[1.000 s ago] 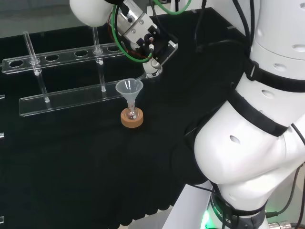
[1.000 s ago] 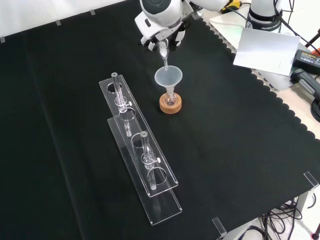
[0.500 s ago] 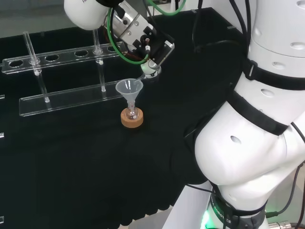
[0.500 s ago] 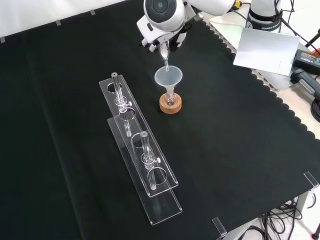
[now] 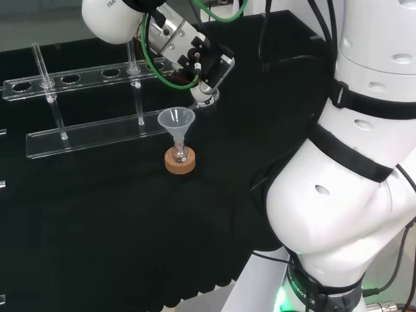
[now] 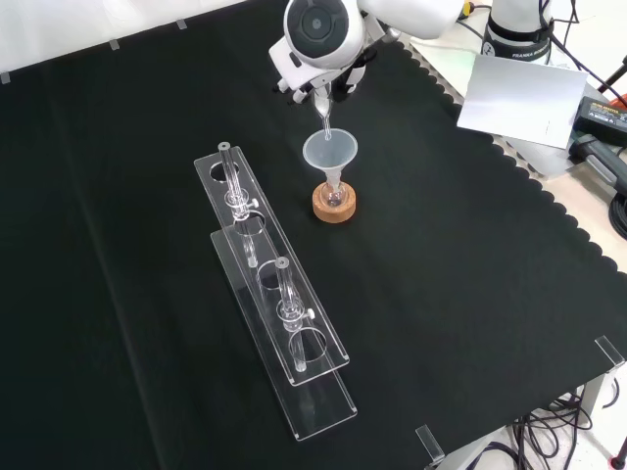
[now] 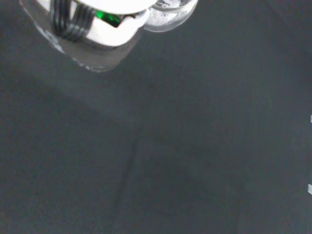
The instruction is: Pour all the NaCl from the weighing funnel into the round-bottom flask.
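The small round-bottom flask (image 5: 180,154) (image 6: 334,195) stands on a cork ring (image 5: 180,164) (image 6: 334,207) near the middle of the cloth. A clear conical funnel (image 5: 176,119) (image 6: 330,151) sits in its neck. The hand (image 5: 194,57) (image 6: 319,70) hovers just above, shut on the glass weighing funnel (image 5: 204,97) (image 6: 323,110). That funnel tilts down, its thin spout reaching over the conical funnel's rim. In the wrist view a white part of the hand (image 7: 100,20) shows beside the weighing funnel's bulb (image 7: 169,11), which holds pale grains.
One long clear two-tier acrylic rack (image 5: 97,133) (image 6: 279,304) with clear upright posts stands left of the flask in both views. A white sheet (image 6: 519,98) and cables lie off the cloth at the front view's right. The arm's white links (image 5: 351,162) fill the head view's right.
The hand has rolled and drifted slightly left in the head view, tipping the weighing funnel steeper over the conical funnel. The flask and rack have stayed put.
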